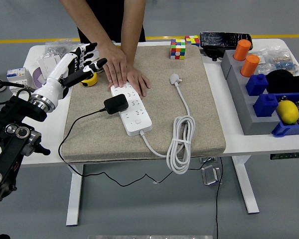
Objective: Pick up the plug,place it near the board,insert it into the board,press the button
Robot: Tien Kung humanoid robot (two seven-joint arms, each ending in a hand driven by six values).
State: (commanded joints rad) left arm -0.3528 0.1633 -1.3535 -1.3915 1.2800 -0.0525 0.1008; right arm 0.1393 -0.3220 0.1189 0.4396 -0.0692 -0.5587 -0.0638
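A white power strip [133, 110] lies on the beige mat [199, 114]. A black plug adapter [116, 104] sits at the strip's left edge, its thin black cable trailing off the mat's front. My left hand [78, 63] is raised up and to the left of it, fingers spread, holding nothing. A person's two hands [123, 72] press flat on the far end of the strip. The strip's own white plug [175, 78] and coiled cord [182, 142] lie to the right. My right hand is out of view.
A yellow tape measure [91, 79] and white sockets on a purple plate [38, 75] sit near my left hand. Rubik's cubes [178, 49] stand at the mat's far edge. A grey bin [249, 114] with orange and blue items and a lemon [288, 111] is at right.
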